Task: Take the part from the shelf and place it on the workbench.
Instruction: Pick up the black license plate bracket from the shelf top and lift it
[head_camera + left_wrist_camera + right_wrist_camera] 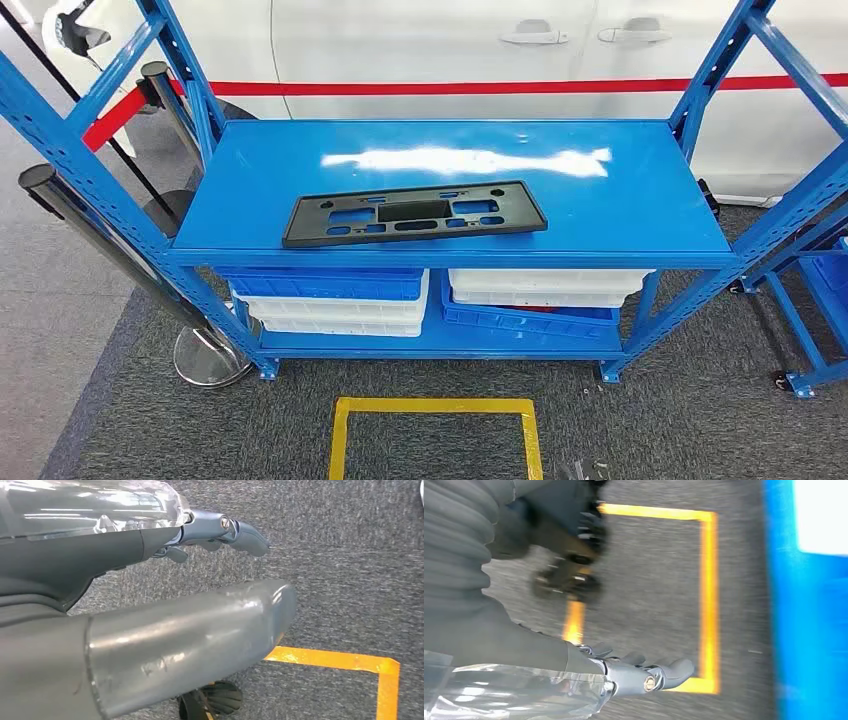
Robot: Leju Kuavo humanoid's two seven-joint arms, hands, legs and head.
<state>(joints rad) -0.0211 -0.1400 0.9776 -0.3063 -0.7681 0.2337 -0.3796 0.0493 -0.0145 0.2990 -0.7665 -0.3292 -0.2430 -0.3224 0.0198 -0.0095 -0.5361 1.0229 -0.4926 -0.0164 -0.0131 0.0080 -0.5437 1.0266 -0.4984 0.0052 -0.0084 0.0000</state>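
The part is a long black plastic frame (415,214) with several cut-outs. It lies flat near the front edge of the blue shelf top (600,200), slightly left of centre. My left hand (125,550) hangs over grey carpet with its fingers (245,532) stretched out and nothing in it. My right hand (624,672) also hangs low over the carpet, fingers (674,670) extended and apart, holding nothing, beside the shelf's blue edge (809,630). Both hands are well away from the part.
White and blue bins (330,295) fill the lower shelf. A yellow tape square (435,435) marks the carpet in front. Black stanchion posts (95,245) with a chrome base (210,360) stand at the left, another blue rack (815,300) at the right, a white car (500,50) behind.
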